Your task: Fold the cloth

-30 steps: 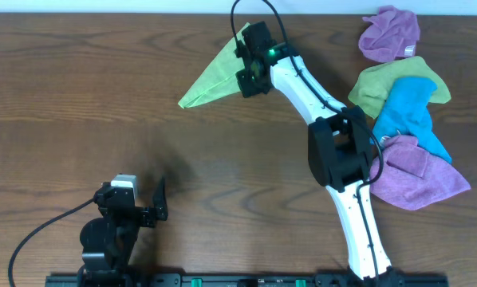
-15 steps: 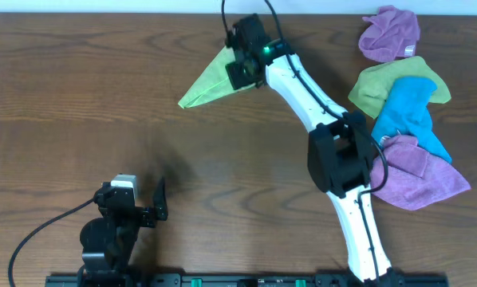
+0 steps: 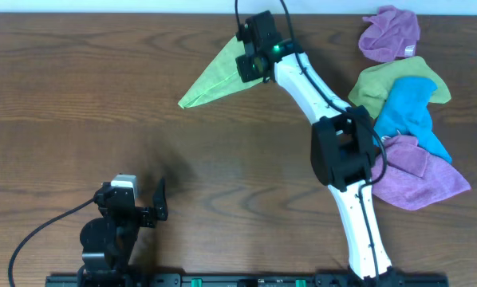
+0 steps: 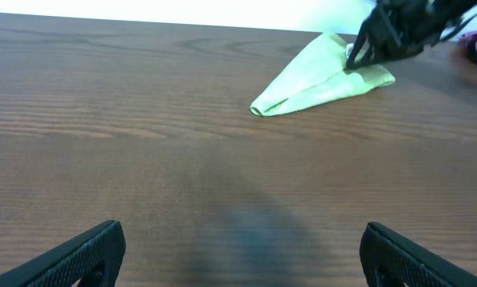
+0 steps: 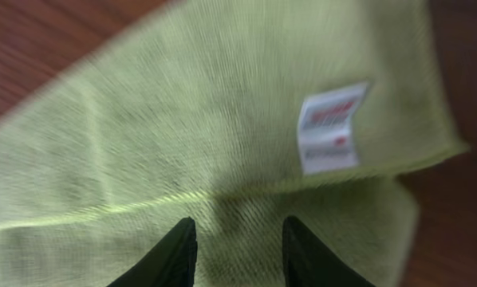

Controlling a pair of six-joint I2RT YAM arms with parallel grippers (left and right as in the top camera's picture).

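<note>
The cloth (image 3: pixel 213 77) is bright lime green and lies folded into a long triangle on the far middle of the table, its point aimed left and toward the front. It also shows in the left wrist view (image 4: pixel 320 74). My right gripper (image 3: pixel 252 62) hovers over its wide right end. In the right wrist view the right gripper (image 5: pixel 237 243) is open, with flat cloth (image 5: pixel 183 135) and a white tag (image 5: pixel 331 127) below the fingers. Far from the cloth, my left gripper (image 3: pixel 153 202) rests at the front left, open (image 4: pixel 242 235) over bare wood.
A pile of other cloths lies at the right: a purple one (image 3: pixel 391 33) at the back, an olive-green one (image 3: pixel 372 84), a blue one (image 3: pixel 411 116) and another purple one (image 3: pixel 420 177). The right arm (image 3: pixel 344 151) stretches across the table's middle right.
The right gripper's jaws have parted over the cloth's right end, and the wrist swung a little back. The cloth keeps its shape. The left arm has not moved.
</note>
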